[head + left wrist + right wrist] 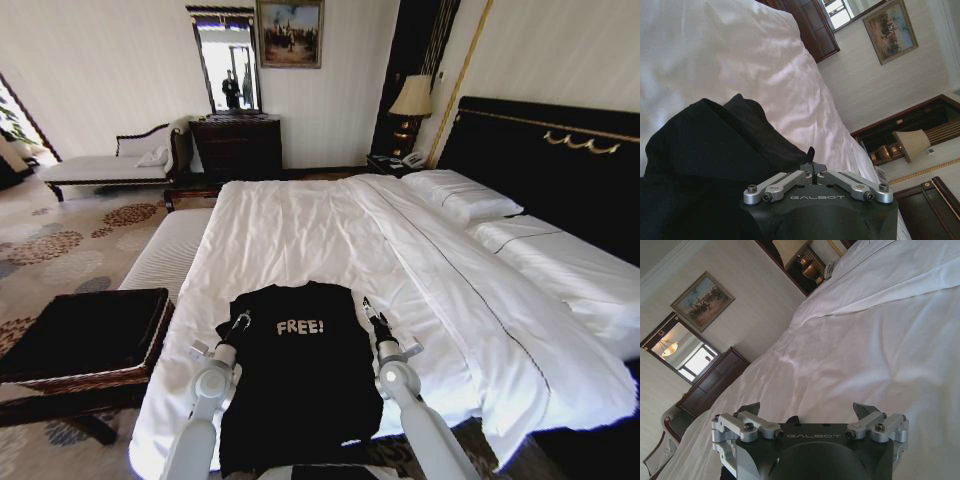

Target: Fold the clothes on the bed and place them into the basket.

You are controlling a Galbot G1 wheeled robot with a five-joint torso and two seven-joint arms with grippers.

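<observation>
The clothes, one black T-shirt [300,385] with white "FREE!" lettering, lie flat at the near end of the white bed [300,220]. My left gripper [240,320] is moving above the bed at the shirt's left shoulder edge. In the left wrist view this gripper [812,159] is shut, with the black fabric [700,160] bunched against its base; I cannot tell if cloth is pinched. At the shirt's right shoulder edge my right gripper [372,318] hovers just above the sheet [880,340]. The right wrist view shows that gripper [807,409] open, fingers wide apart. The basket [90,381], wicker with black lining, stands left of the bed.
A pale upholstered bench [170,250] runs along the bed's left side behind the basket. Pillows [460,195] and the black headboard [540,160] are at the right. A dark dresser [235,145], a chaise [110,165] and a lamp [412,98] line the far wall.
</observation>
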